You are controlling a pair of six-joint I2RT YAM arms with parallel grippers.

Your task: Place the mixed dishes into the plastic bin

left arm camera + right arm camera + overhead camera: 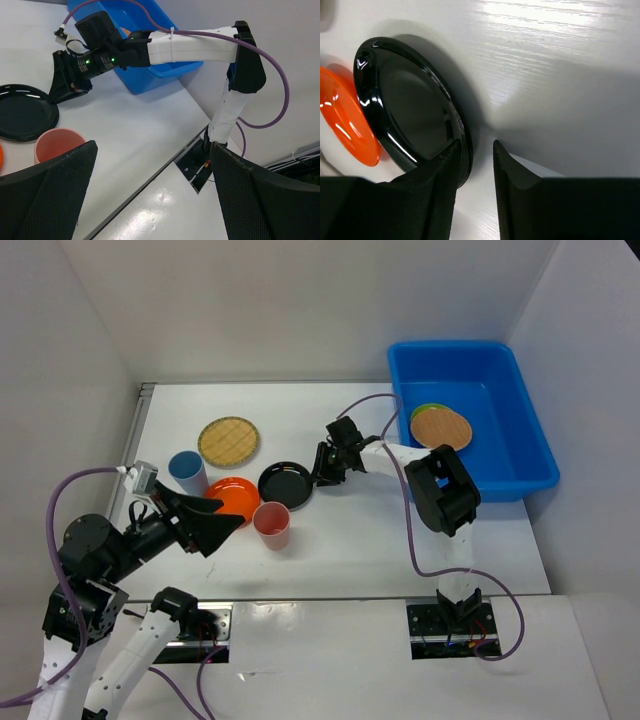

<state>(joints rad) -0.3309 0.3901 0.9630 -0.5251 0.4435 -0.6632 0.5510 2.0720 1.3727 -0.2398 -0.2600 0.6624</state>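
Left side: left gripper [222, 520] released, fingers spread wide with nothing between them. Its tips are high above the level of the glossy orange round plate [238, 494].

- Light blue plastic cup [187, 472] stands upright just left of the orange plate.
- Tan woven-look round plate [229, 441] lies flat on the white table [380, 550], farther back.
- Pink plastic cup [272, 525] stands upright, just in front of the orange plate.
- Glossy black round plate [402, 107] lies right of the orange one.

Centre: right gripper [474, 167] straddles the black plate's right rim, one finger over the dish, one outside. Jaws are narrow; cannot tell whether they pinch yet.

Far right: bright blue rectangular plastic bin [520, 455] holds a second tan woven-look plate [441, 428] lying on a lime green plate [424, 409].
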